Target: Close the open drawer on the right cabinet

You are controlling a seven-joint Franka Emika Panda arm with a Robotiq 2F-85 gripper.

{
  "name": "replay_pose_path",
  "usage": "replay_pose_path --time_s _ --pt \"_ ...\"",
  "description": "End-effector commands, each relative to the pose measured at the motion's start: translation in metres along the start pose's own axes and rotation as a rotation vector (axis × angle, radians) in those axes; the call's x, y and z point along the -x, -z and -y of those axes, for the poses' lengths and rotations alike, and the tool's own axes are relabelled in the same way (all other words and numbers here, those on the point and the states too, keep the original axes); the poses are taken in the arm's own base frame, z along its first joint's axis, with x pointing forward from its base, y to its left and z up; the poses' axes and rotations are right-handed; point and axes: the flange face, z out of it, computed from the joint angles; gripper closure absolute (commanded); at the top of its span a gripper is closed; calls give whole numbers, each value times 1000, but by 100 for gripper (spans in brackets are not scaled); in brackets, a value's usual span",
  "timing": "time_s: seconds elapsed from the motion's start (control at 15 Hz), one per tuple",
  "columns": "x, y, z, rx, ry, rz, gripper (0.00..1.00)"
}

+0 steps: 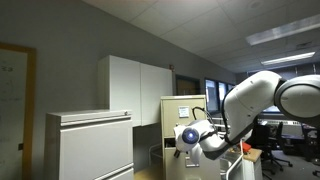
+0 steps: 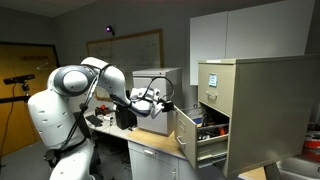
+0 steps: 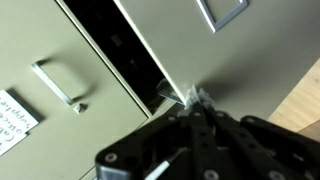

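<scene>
Gripper (image 3: 190, 101), fingers drawn together (holding nothing), touches the front edge of the open drawer (image 2: 190, 138) of the right cabinet (image 2: 265, 100).

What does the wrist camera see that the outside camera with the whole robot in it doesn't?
Only the wrist view shows a metal handle close up and the dark gap behind the drawer front. Only the exterior view shows the whole white arm, the right cabinet from top to bottom, and the white cupboards above it. Both show the gripper near the drawer, which stands open.
</scene>
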Motion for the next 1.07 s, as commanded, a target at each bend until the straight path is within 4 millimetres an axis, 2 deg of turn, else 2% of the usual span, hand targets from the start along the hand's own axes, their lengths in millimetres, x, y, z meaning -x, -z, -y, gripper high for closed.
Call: replay_pose_path --time_s 0.0,0.2,0.27,0.53,0.8,1.0 --pt "3 -42 -2 92 -55 -57 100" --pt "23 -90 -4 144 -111 -48 100" --pt "28 -104 2 160 -110 -28 100" --pt "42 -159 -17 169 -239 53 100" --pt "21 -198 -41 183 -317 25 100" --pt "7 -215 -61 209 -304 -27 100"
